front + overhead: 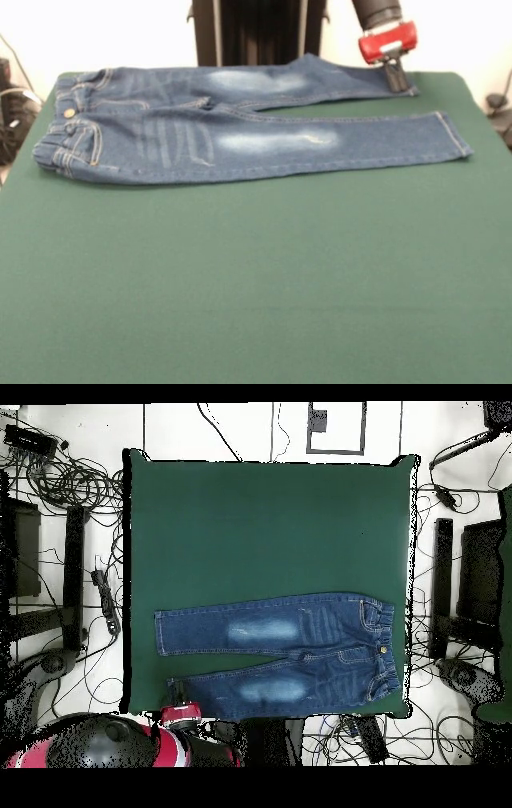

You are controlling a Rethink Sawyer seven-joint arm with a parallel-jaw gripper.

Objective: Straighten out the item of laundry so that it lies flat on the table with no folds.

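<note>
Dark green felt table [256,304] filling pretty much the whole front view, pale wall behind, black pedestal [258,32] standing at the far side. From overhead, sitting on a light floor with cables [90,544] snaking all over both sides, plus some dark stands and gear along the edges.

Loads of bare green on the side away from the robot, basically more than half the top. Way less slack on the robot's side: jeans [240,128] lying close to that edge, the far leg's hem nearly touching the table's rim by the corner, waistband [68,120] ending just short of the opposite side edge.

Running lengthwise across the table, long axis parallel to the robot-side edge. In the front view, waistband pointing left, both hems pointing right. Legs splitting into a shallow V, far one angling a bit toward the pedestal. Lying front-up, brass button [70,113] and pale thigh patches showing. Looking mostly flat, with some bunching at the elastic waist and a hump in the far leg's outer edge around mid-leg.

Gripper [396,78] hanging down right at the far leg's hem, red block above it. Fingers looking pressed close together, but honestly can't tell whether pinching the denim or just touching it.
</note>
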